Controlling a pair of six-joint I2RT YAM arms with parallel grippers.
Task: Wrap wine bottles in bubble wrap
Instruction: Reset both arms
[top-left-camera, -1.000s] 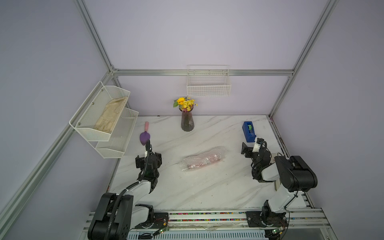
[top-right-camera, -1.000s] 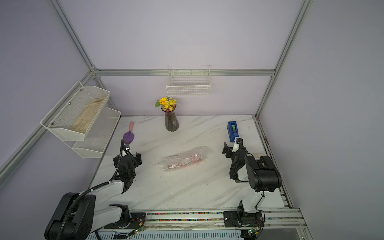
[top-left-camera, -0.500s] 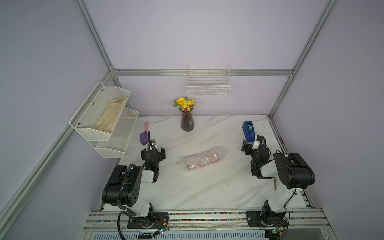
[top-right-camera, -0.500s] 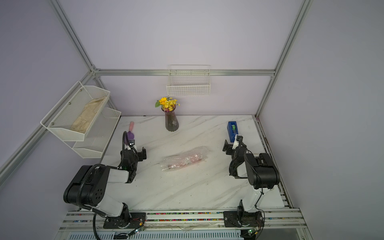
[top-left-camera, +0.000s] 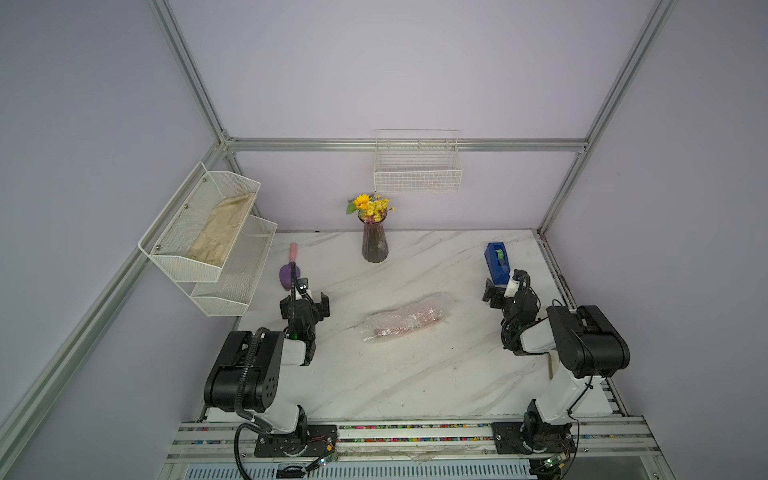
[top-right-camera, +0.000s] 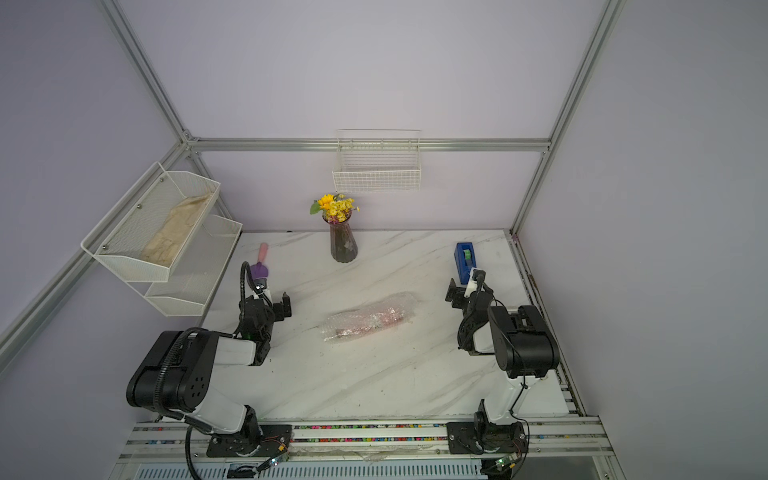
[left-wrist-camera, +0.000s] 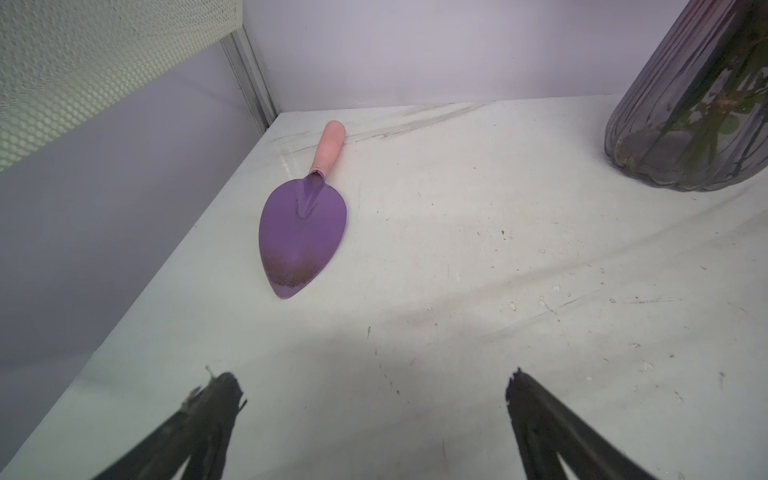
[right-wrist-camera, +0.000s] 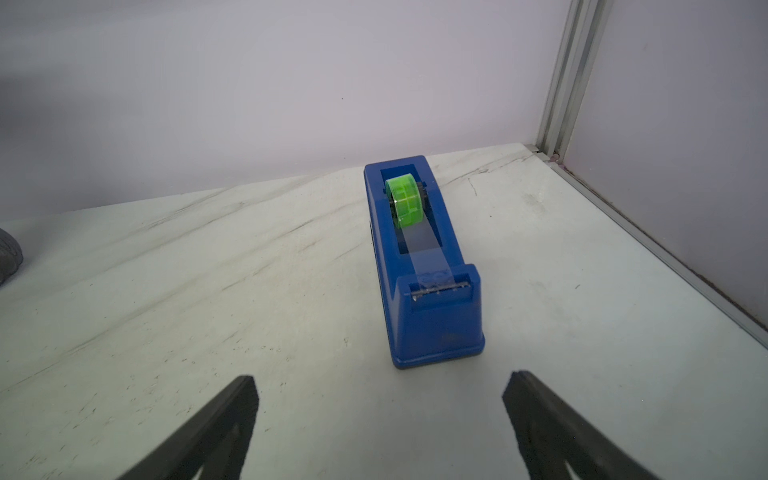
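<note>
Marble worktop (top-left-camera: 415, 386) gives you wide bare room around its middle, where the bottle (top-left-camera: 419, 319) lies on its side, rolled inside the bubble wrap (top-left-camera: 380, 331); the wrapping looks done. Your left gripper (left-wrist-camera: 374, 386) and right gripper (right-wrist-camera: 380, 386) gape empty, parked clear near the trowel (left-wrist-camera: 303, 232) and tape dispenser (right-wrist-camera: 432, 291) by the side edges.

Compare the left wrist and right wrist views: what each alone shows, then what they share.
Left wrist only: a purple-bladed trowel with a pink handle, a white perforated metal shelf, and the dark ribbed glass vase. Right wrist only: a blue plastic tape dispenser with a green roll; a grey sliver at its edge may be that vase. Both: white marbled tabletop, lilac walls, and an open gripper: left gripper, right gripper.
</note>
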